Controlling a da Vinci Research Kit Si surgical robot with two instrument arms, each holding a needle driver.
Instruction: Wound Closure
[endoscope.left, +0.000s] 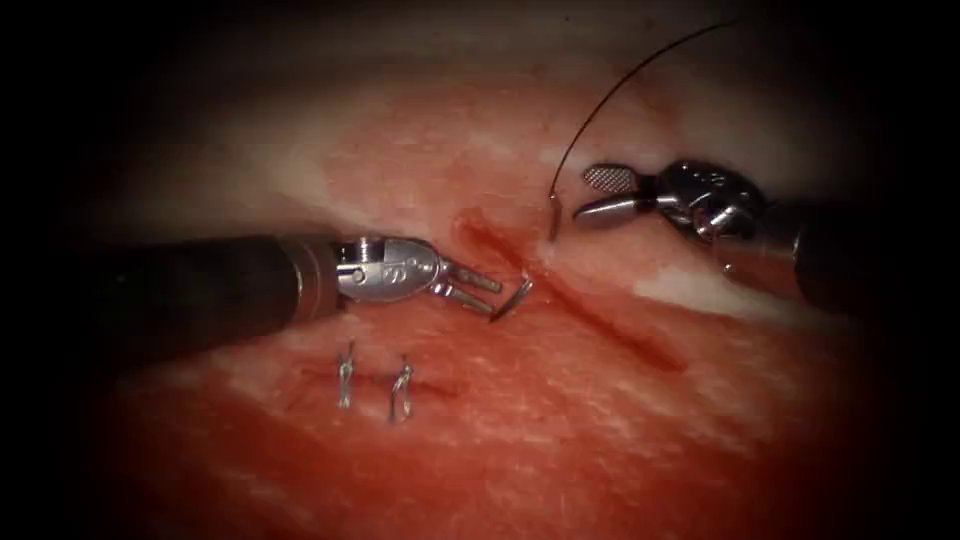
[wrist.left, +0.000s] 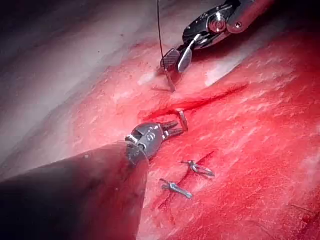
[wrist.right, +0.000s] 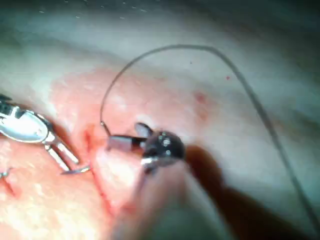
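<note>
The curved needle sits in the tissue (endoscope.left: 600, 440) across the upper end of the cut (endoscope.left: 610, 320). Its tail (endoscope.left: 553, 216) stands out on the right side, and its tip (endoscope.left: 515, 298) pokes out at the left edge. Dark thread (endoscope.left: 620, 80) arcs up from the tail toward the upper right. My left tool (endoscope.left: 493, 298) comes in from the left, open, with its lower jaw right beside the needle tip and nothing clearly held. My right tool (endoscope.left: 583, 195) is open just right of the tail and holds nothing. The left wrist view has the left tool (wrist.left: 176, 129) by the tip (wrist.left: 183, 119).
Two finished stitches (endoscope.left: 345, 375) (endoscope.left: 402, 390) with short cut ends close a separate, shorter cut, below the left tool's shaft. Red fluid wets the tissue around the cut. Pale fatty tissue (endoscope.left: 690, 290) lies under the right tool.
</note>
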